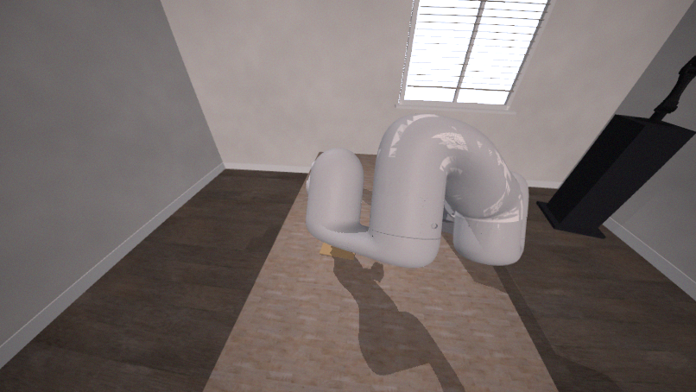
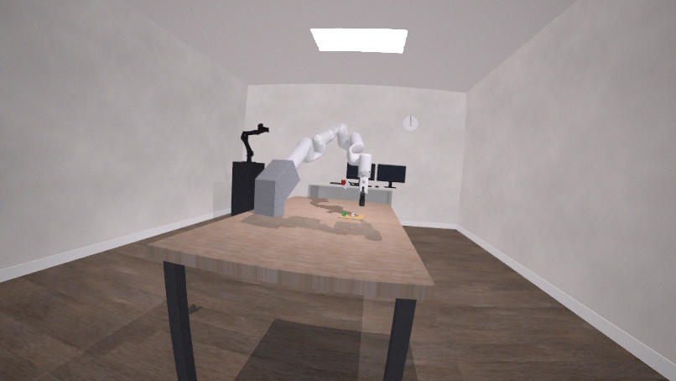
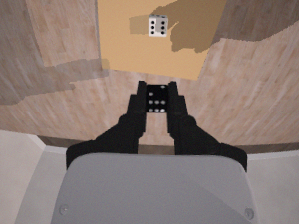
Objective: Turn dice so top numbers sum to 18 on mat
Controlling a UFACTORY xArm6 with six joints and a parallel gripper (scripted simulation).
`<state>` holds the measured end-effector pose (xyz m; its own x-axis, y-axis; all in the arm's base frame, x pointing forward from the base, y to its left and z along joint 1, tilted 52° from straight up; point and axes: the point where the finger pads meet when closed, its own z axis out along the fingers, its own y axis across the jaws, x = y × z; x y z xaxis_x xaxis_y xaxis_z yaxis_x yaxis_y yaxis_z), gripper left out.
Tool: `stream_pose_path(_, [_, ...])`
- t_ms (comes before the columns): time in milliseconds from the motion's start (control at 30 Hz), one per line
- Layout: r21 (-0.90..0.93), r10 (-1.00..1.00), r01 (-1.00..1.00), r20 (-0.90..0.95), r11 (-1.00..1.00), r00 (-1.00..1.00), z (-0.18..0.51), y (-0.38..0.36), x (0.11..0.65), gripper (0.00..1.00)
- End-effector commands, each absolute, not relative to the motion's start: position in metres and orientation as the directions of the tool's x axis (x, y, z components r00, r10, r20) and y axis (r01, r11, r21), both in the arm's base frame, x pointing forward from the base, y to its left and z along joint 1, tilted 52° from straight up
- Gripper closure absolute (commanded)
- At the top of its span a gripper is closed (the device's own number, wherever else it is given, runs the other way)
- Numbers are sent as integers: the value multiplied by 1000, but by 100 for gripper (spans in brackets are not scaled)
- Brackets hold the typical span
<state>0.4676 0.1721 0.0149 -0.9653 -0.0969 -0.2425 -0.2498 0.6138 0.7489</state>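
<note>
In the wrist view my gripper (image 3: 156, 93) is shut on a black die (image 3: 156, 99) with white pips and holds it in the air, just off the near edge of the tan mat. A white die (image 3: 156, 25) lies on the mat with six pips on top. In the exterior view the gripper (image 2: 361, 202) hangs above the mat (image 2: 352, 216) on the table. In the top view the arm hides the dice and most of the mat (image 1: 336, 251).
The arm's grey base box (image 2: 275, 187) stands on the wooden table (image 2: 302, 241). A black stand (image 2: 246, 182) is behind the table's left side. A desk with monitors (image 2: 378, 177) stands by the far wall.
</note>
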Motion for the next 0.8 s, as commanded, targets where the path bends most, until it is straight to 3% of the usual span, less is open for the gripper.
stream_pose_path(0, [748, -95, -250, -245, 614, -965, 1, 190, 472, 85])
stream_pose_path(767, [748, -95, -250, -245, 614, -965, -23, 220, 475, 85])
